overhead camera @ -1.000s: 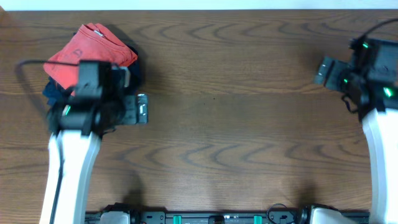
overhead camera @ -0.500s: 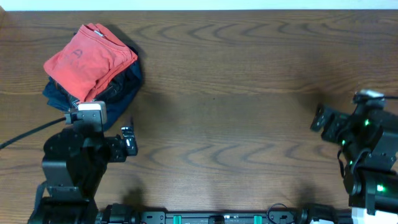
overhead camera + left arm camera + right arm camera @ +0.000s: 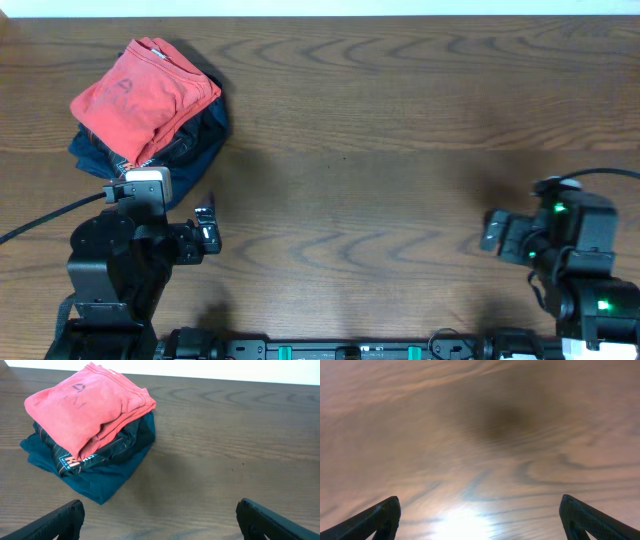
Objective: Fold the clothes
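Atop navy garment (image 3: 97,480), folded red T-shirt (image 3: 80,410)

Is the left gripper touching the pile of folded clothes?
Apart. The left wrist view shows bare table between the left gripper and the navy garment under the red T-shirt.

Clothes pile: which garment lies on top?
The red T-shirt, folded, lies on top; the navy garment sits beneath it, sticking out along the edges.

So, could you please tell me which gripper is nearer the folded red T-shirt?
Left. The left gripper is close, just on the robot's side of the red T-shirt; the right gripper is far away on the opposite side.
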